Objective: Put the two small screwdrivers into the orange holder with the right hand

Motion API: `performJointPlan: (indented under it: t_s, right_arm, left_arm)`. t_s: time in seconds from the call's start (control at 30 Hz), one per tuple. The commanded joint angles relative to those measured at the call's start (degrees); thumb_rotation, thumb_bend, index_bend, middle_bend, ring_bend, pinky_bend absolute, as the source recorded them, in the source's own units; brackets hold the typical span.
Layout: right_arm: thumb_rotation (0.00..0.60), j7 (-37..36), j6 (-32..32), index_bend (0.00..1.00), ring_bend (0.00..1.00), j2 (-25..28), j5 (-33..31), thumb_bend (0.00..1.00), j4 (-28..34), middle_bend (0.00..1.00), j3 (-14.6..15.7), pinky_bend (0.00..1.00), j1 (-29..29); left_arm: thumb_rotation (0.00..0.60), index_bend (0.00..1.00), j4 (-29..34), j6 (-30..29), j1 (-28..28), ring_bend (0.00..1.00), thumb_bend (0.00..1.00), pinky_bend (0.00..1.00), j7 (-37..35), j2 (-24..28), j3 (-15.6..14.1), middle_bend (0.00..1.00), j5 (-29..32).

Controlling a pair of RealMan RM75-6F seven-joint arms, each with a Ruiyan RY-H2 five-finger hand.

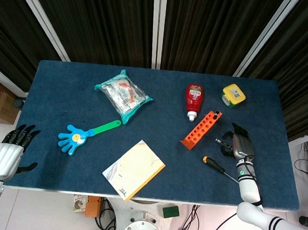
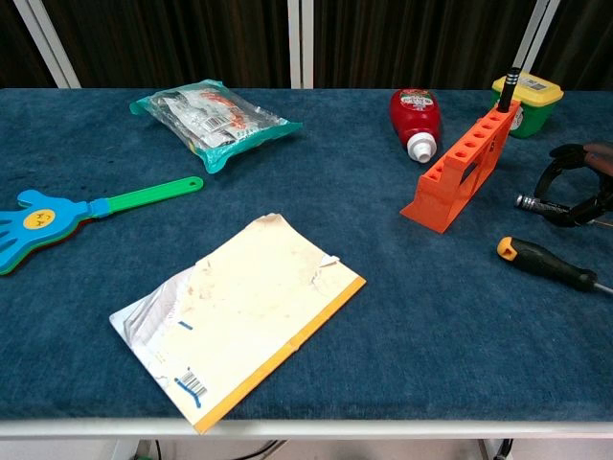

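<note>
The orange holder [image 1: 201, 130] [image 2: 460, 172] lies at the right centre of the table, with a black tool [image 2: 510, 86] standing in its far slot. To its right a thin black-and-silver screwdriver [image 1: 220, 142] [image 2: 534, 203] lies flat on the cloth. My right hand [image 1: 239, 147] [image 2: 579, 184] arches over its shaft, fingers curved down on one side and thumb on the other, not closed on it. An orange-and-black screwdriver [image 1: 214, 164] [image 2: 544, 262] lies nearer the front edge, untouched. My left hand [image 1: 4, 155] hangs off the table's front left corner with fingers spread and nothing in it.
A red ketchup bottle [image 1: 193, 99] and a yellow-green box [image 1: 233, 94] sit behind the holder. A snack packet [image 1: 123, 94] lies at the back centre. A blue-and-green hand clapper [image 1: 86, 132] and a yellow envelope [image 1: 134, 169] lie at the left and front.
</note>
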State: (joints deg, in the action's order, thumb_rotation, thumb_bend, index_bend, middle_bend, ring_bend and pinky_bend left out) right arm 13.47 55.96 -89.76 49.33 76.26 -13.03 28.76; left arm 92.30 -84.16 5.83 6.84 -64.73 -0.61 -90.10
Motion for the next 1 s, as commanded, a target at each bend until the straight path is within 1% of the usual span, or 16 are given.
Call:
performJointPlan:
  t_s: [0.03, 0.17, 0.33, 0.5, 0.6, 0.7, 0.8, 1.0]
  right_arm:
    - [0.6, 0.0, -0.1, 0.45, 0.0, -0.2, 0.0, 0.38, -0.2, 0.0, 0.0, 0.0, 0.1]
    - [0.6, -0.4, 0.2, 0.51, 0.0, -0.6, 0.6, 0.4, -0.5, 0.01, 0.2, 0.0, 0.0]
    - [0.6, -0.5, 0.4, 0.57, 0.0, -0.4, 0.6, 0.41, -0.4, 0.02, 0.1, 0.0, -0.1]
    - [0.6, -3.5, 2.2, 0.59, 0.0, 1.9, 3.2, 0.42, 2.9, 0.03, -0.2, 0.0, -1.5]
    - [0.6, -7.7, 4.4, 0.6, 0.0, 5.2, 6.9, 0.42, 7.0, 0.03, 0.1, 0.0, -3.8]
    - [0.6, -14.1, 7.6, 0.6, 0.0, 9.8, 12.1, 0.41, 12.0, 0.03, 0.6, 0.0, -7.1]
    - [0.6, -20.3, 10.9, 0.62, 0.0, 13.5, 17.4, 0.41, 15.6, 0.04, 1.2, 0.0, -10.0]
    - [0.6, -30.0, 17.6, 0.65, 0.0, 18.6, 28.0, 0.42, 21.2, 0.05, 2.5, 0.0, -13.7]
  left_arm:
    - [0.6, 0.15, 0.0, 0.0, 0.0, 0.04, 0.05, 0.18, 0.0, 0.0, 0.0, 0.08, 0.0]
    - [0.6, 0.15, 0.0, 0.1, 0.0, 0.04, 0.05, 0.18, 0.1, 0.0, 0.0, 0.08, 0.0]
    - [0.6, 0.15, 0.0, 0.2, 0.1, 0.04, 0.05, 0.18, 0.2, -0.1, -0.1, 0.08, -0.1]
    - [0.6, 0.15, 0.0, 0.1, 0.0, 0.04, 0.05, 0.18, 0.3, -0.1, -0.1, 0.08, -0.1]
    - [0.6, 0.16, 0.0, -0.1, 0.0, 0.04, 0.05, 0.18, 0.3, 0.0, -0.1, 0.08, -0.1]
    - [0.6, 0.16, 0.0, 0.0, 0.0, 0.04, 0.05, 0.18, 0.3, -0.1, -0.1, 0.08, -0.1]
    - [0.6, 0.16, 0.1, 0.3, 0.1, 0.04, 0.05, 0.18, 0.7, -0.2, -0.1, 0.08, 0.0]
    - [0.6, 0.15, 0.4, 0.7, 0.2, 0.04, 0.05, 0.18, 2.1, -0.6, -0.2, 0.08, 0.1]
